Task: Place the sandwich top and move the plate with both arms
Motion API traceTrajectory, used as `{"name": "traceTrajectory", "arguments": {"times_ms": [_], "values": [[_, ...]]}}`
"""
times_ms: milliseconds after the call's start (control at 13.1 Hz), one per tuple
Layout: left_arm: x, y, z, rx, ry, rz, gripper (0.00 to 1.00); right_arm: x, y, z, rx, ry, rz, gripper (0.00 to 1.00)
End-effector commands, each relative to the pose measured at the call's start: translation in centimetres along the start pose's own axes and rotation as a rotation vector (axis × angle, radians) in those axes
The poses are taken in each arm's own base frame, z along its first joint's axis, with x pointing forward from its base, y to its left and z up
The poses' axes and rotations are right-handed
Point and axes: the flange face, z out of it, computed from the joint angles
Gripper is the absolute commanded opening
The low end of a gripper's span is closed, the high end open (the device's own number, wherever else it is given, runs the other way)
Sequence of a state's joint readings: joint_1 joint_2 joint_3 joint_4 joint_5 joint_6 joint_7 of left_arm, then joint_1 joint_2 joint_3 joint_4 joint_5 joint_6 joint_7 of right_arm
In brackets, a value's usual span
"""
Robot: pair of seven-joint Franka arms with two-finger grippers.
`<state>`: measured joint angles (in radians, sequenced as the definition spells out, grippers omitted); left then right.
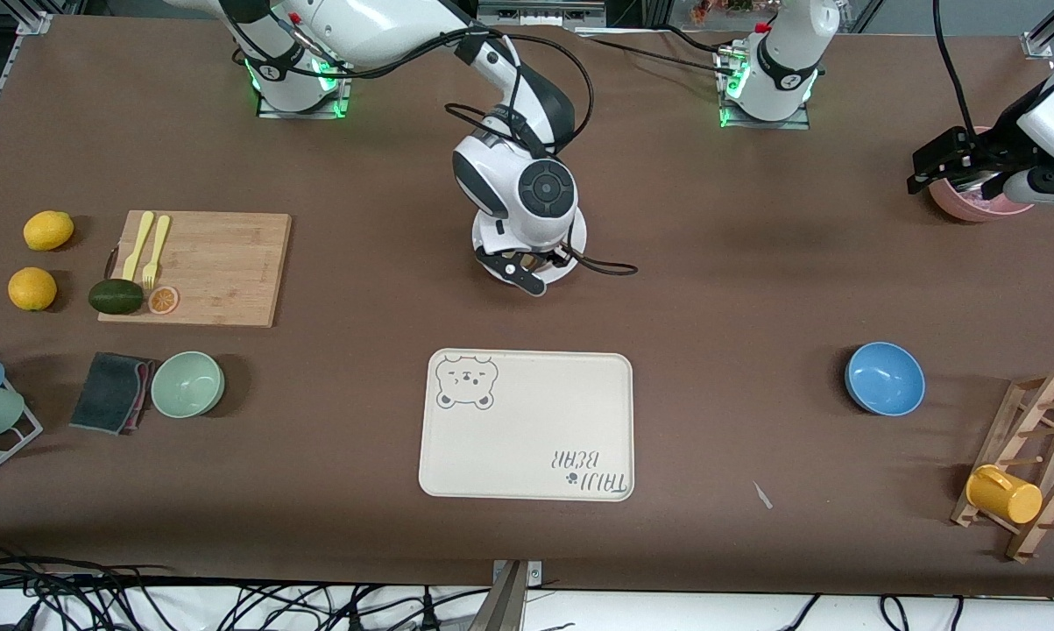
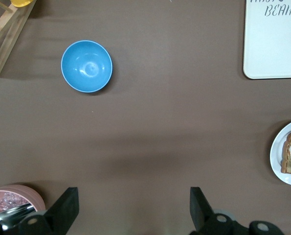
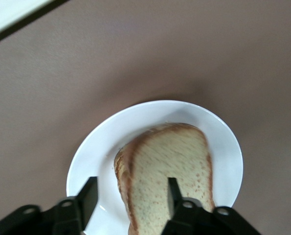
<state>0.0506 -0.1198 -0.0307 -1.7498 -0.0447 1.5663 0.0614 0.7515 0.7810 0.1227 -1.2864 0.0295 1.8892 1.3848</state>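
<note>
Hovering over the round white plate [image 3: 223, 142], the right gripper [image 3: 130, 198] has its fingers spread, one over and one beside the speckled wholemeal sandwich top [image 3: 169, 171] lying there. At the plate's six o'clock sits the cream bear tray [image 1: 527, 425]. Waiting over a pink bowl [image 2: 13, 198], the left gripper [image 2: 134, 205] is spread wide; blue bowl [image 2: 86, 66] nearby.
</note>
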Motion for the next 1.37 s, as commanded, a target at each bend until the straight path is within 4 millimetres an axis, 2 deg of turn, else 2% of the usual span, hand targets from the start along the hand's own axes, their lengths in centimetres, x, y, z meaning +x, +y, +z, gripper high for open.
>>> {"name": "traceTrajectory", "arguments": {"times_ms": [0, 305, 534, 763, 916, 1144, 1297], "values": [[0.0, 0.0, -0.6, 0.025, -0.001, 0.003, 1.0, 1.7, 0.8, -3.1, 0.007, 0.024, 0.016, 1.0], [0.2, -0.1, -0.3, 0.025, -0.007, 0.001, 1.0, 8.0, 4.7, -9.2, 0.008, 0.019, -0.051, 1.0], [0.2, -0.5, -0.3, 0.024, -0.007, -0.005, 1.0, 14.7, 8.6, -13.8, 0.054, 0.038, -0.086, 1.0], [0.3, -0.5, -0.3, 0.024, -0.005, -0.005, 1.0, 21.3, 14.2, -16.8, 0.031, 0.037, -0.168, 1.0], [0.3, -0.5, -0.1, 0.024, -0.008, -0.006, 1.0, 24.7, 18.1, -19.0, 0.017, 0.044, -0.253, 1.0], [0.3, -0.6, -0.2, 0.024, -0.007, -0.008, 1.0, 29.1, 23.6, -20.3, -0.04, 0.023, -0.379, 1.0], [0.4, -0.6, 0.0, 0.023, -0.011, -0.008, 1.0, 31.8, 28.0, -22.9, -0.033, 0.046, -0.454, 1.0]]}}
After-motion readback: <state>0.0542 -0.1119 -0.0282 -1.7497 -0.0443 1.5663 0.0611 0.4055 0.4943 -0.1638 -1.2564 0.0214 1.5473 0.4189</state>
